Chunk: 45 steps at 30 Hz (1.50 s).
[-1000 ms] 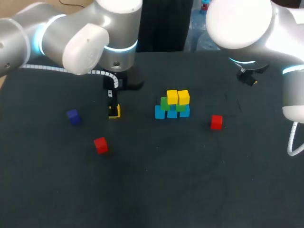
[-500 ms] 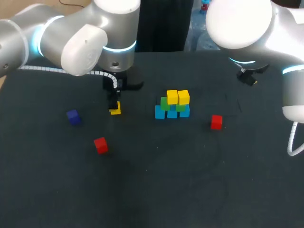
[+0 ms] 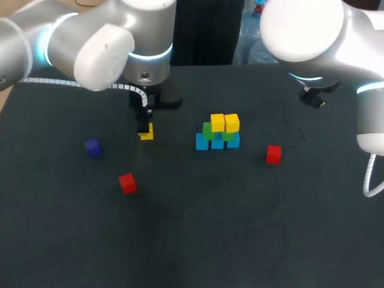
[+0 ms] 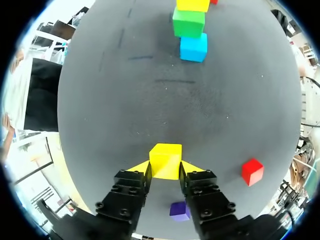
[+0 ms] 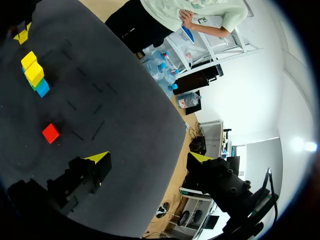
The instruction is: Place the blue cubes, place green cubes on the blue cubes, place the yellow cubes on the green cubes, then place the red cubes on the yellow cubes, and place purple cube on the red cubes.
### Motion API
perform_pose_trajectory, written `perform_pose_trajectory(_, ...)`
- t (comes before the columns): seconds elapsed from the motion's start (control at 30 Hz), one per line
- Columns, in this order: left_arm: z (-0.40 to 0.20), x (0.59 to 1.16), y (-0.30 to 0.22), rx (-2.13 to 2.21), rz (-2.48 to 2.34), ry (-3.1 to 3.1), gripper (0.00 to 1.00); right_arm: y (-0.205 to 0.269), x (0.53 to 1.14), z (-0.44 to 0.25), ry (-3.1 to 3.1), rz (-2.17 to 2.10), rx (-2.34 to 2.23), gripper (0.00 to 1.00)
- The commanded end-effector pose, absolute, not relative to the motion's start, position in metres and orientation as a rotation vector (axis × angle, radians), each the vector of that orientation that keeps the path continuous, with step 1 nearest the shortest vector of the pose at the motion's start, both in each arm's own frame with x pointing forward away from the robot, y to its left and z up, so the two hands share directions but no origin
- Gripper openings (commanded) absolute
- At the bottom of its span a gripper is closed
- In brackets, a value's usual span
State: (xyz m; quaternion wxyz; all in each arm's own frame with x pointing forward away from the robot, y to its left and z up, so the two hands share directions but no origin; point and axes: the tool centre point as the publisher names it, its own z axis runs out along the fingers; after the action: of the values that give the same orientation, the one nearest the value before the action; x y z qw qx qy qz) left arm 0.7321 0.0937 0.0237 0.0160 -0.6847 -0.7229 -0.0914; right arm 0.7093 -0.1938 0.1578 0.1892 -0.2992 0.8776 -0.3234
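The left tool (image 4: 165, 169) is pinching a yellow cube (image 4: 165, 160) above the bench (image 3: 198, 234), well apart from the half-built stack (image 3: 217, 133), the right tool (image 5: 149, 159) is hanging wide open and empty, and an off-centre set-down could be toppling the stack.

Head view: soft, even overhead light; dark matte worktop (image 3: 198, 240) swallows it, no glare. Shadows beside cube stack (image 3: 217, 133) near centre barely visible. White shells of left arm (image 3: 96, 48) at 10 o'clock and right arm (image 3: 312, 30) at 1 o'clock very bright, nearly washed out. Left wrist view: worktop paler grey, cubes vivid
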Motion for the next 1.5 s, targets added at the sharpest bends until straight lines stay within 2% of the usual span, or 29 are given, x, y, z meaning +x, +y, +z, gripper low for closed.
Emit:
perform_pose_trajectory(0.03, 0.036, 0.730, 0.092, -2.149, -0.282, -2.247, 0.00, -0.195, 0.709, 0.157, 2.464, -0.907, -0.841, 1.00)
perform_pose_trajectory(0.7, 0.066, 0.733, 0.049, -2.244, -0.330, -2.183, 0.00, -0.195, 0.709, 0.157, 2.464, -0.907, -0.841, 1.00)
perform_pose_trajectory(1.5, 0.085, 0.719, 0.022, -2.238, -0.304, -2.235, 0.00, -0.195, 0.709, 0.157, 2.464, -0.907, -0.841, 1.00)
